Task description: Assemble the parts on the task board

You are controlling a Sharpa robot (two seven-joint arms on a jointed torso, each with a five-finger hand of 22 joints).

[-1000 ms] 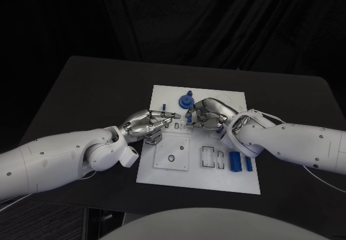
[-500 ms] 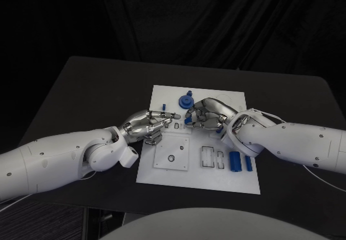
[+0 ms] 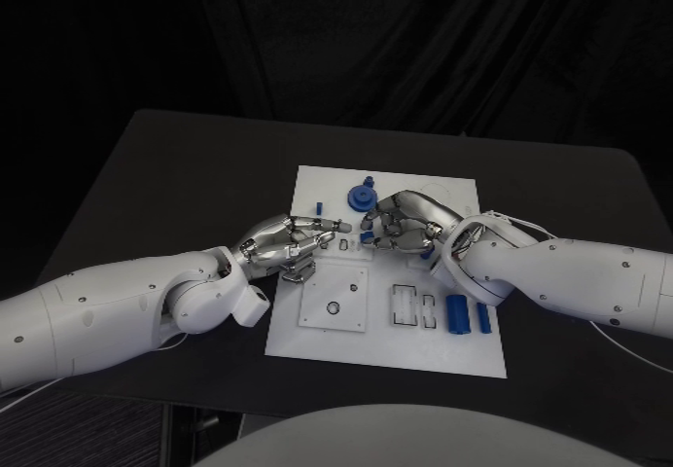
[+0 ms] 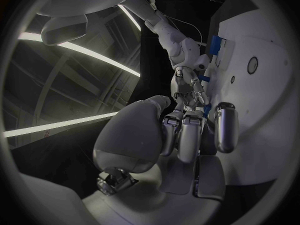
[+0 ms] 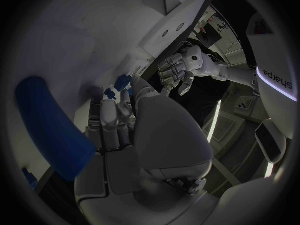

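Observation:
The white task board (image 3: 421,350) lies in the middle of the black table. My right hand (image 3: 404,224) hovers over the board's upper middle and pinches a small blue part (image 5: 120,84) at its fingertips. Just beyond it a blue round part (image 3: 362,197) stands on the board, with a thin blue peg (image 3: 320,207) to its left. My left hand (image 3: 292,240) sits at the board's left edge, fingers close together and pointing at the right hand (image 4: 187,70). The left hand holds nothing.
Two blue cylinders (image 3: 459,313) lie side by side on the board's right part, beside rectangular slots (image 3: 404,304). A raised white plate with an oval hole (image 3: 336,297) sits below my left hand. Bare black table (image 3: 183,175) surrounds the board.

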